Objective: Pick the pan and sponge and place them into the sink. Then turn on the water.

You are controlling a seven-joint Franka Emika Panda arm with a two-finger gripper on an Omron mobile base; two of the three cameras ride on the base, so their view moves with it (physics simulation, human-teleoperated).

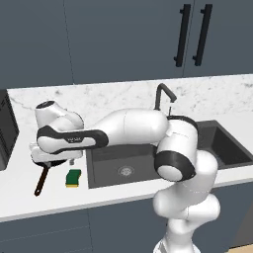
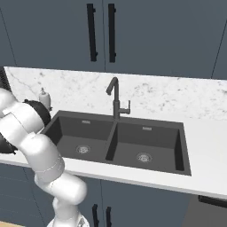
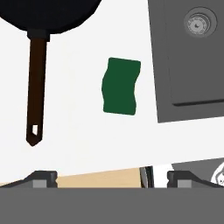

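Gripper [image 3: 112, 177] jaws open wide, holding nothing, above counter [image 3: 78, 144]. Hand view: pan [image 3: 48, 15] at 11 o'clock, sponge [image 3: 121, 86] near centre, sink [image 3: 188, 65] at 2 o'clock.

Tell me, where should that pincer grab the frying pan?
Probably the long handle, from straight above. The pan lies flat on the counter, its bowl far too wide for the open pincer, while the thin handle juts clear toward the counter's edge, with the sponge lying well aside.

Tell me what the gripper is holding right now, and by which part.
Nothing. The gripper is open above the counter, clear of the pan and sponge.
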